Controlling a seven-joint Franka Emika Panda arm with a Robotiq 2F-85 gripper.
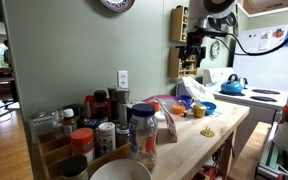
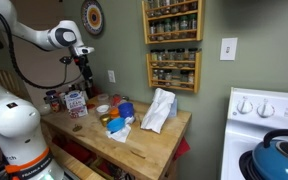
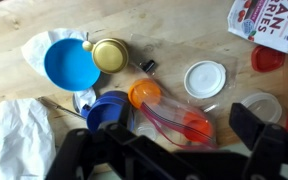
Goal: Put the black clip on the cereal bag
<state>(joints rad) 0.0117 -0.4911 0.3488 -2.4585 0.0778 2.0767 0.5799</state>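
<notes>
In the wrist view, the crumpled white cereal bag [image 3: 12,135] lies at the lower left edge of the wooden surface [image 3: 184,30]. Up and to its right sits a blue bowl [image 3: 71,62], with a gold cup [image 3: 110,54] just beside its right rim. Below these, a darker blue cup [image 3: 109,110] and an orange cup [image 3: 144,93] lie close together.

The black clip [image 3: 147,66] rests flat on the surface, just right of the gold cup and just above the orange cup. It is well apart from the bag and nothing grips it.

Further right lie a white lid [image 3: 204,78] and a red lid [image 3: 267,58], with a printed pouch [image 3: 269,18] in the top right corner. The dark jaws come in along the bottom edge, spread wide and holding nothing, raised above the clutter.

In an exterior view, the white arm [image 2: 44,38] reaches in from the left. The jaws hang over the left end of the surface [image 2: 134,150], and the cereal bag [image 2: 159,110] stands toward the right end.
</notes>
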